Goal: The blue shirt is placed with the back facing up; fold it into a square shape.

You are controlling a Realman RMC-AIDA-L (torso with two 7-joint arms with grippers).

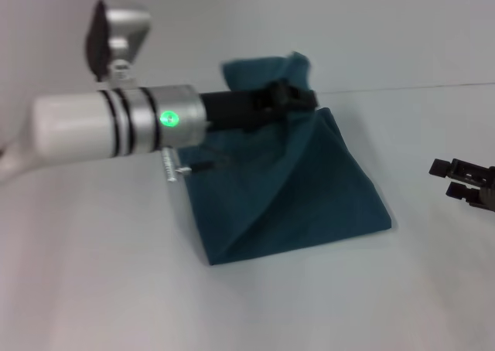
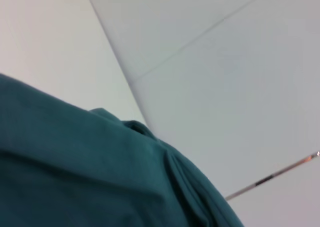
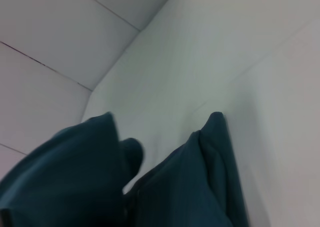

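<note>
Lifting the blue shirt [image 1: 309,189] by its far edge, left gripper [image 1: 298,100] pinches soft, limp cloth; right gripper [image 1: 452,179] waits beside it, spread unclear.

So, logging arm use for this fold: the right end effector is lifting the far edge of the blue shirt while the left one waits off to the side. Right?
Arms are swapped. In the head view the left end effector is at the lifted far edge of the blue shirt, while the right end effector waits off to the side, over the white table.
</note>
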